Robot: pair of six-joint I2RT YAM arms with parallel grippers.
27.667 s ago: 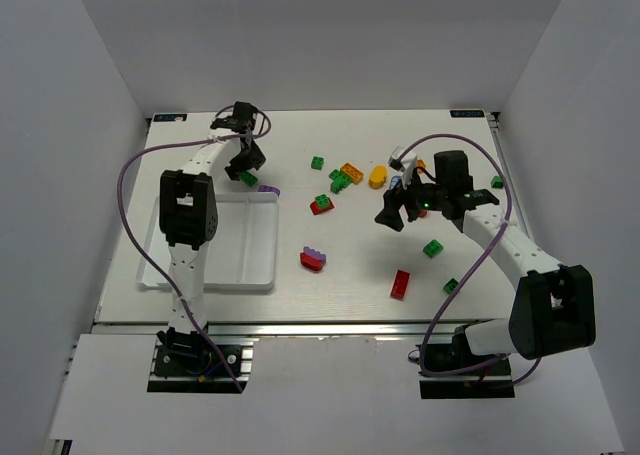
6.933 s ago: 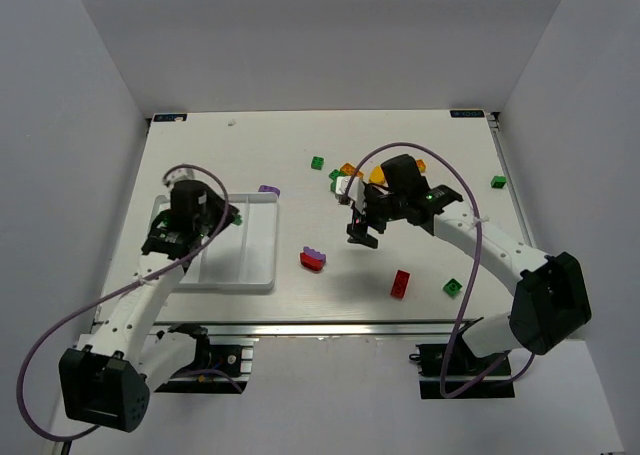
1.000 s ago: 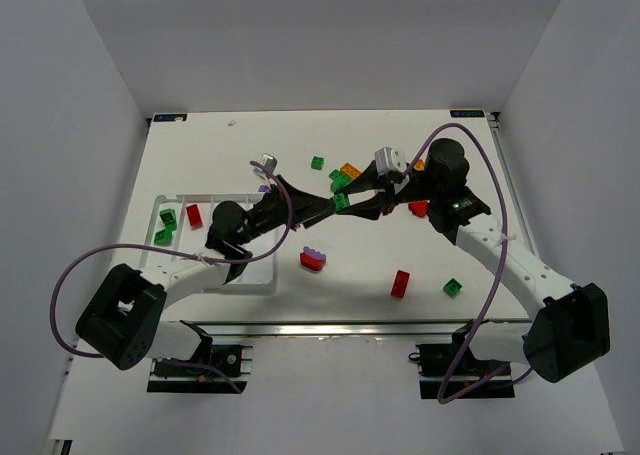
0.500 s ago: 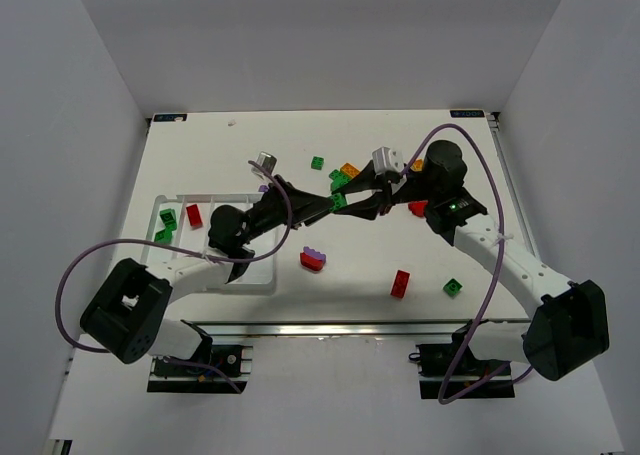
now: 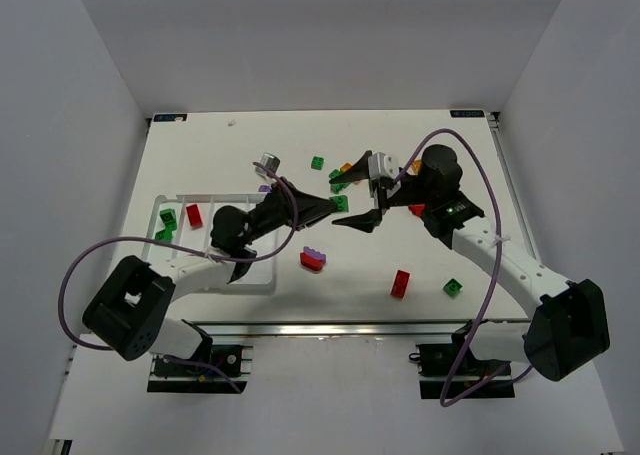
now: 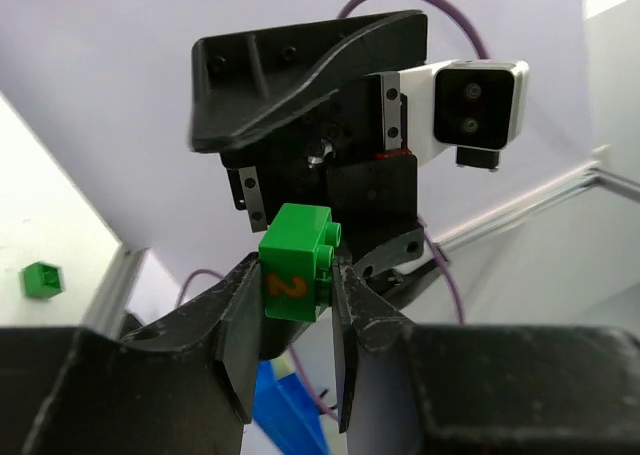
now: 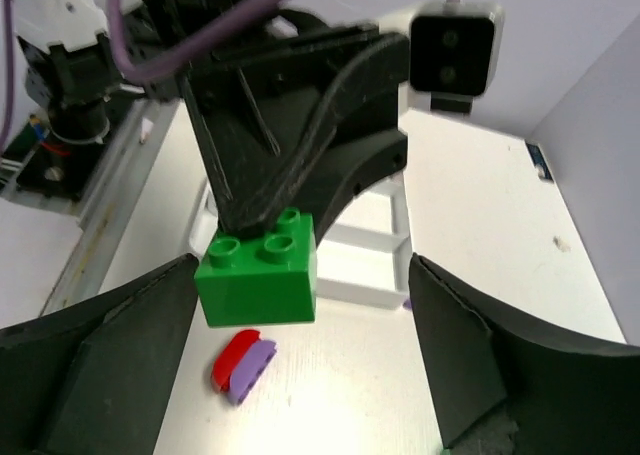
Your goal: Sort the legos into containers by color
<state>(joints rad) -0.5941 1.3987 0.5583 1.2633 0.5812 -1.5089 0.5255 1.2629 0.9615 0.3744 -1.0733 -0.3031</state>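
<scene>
Now that right gripper (image 5: 352, 201) has spread apart, left gripper (image 6: 292, 297) alone clamps green lego (image 6: 296, 263), ready for tray (image 5: 180, 251)

One white tray (image 5: 180, 225) — five green bricks (image 5: 317, 162) showing, four red bricks (image 5: 401, 283), two purple bricks (image 5: 265, 187), two orange bricks (image 5: 346, 167).

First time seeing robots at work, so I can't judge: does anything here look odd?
Nothing looks spilled or broken. One oddity: the left gripper pinches a green brick in mid-air, between the fingers of the open right gripper. Also, a red-and-purple pair lies on the table, seemingly stuck together.
</scene>
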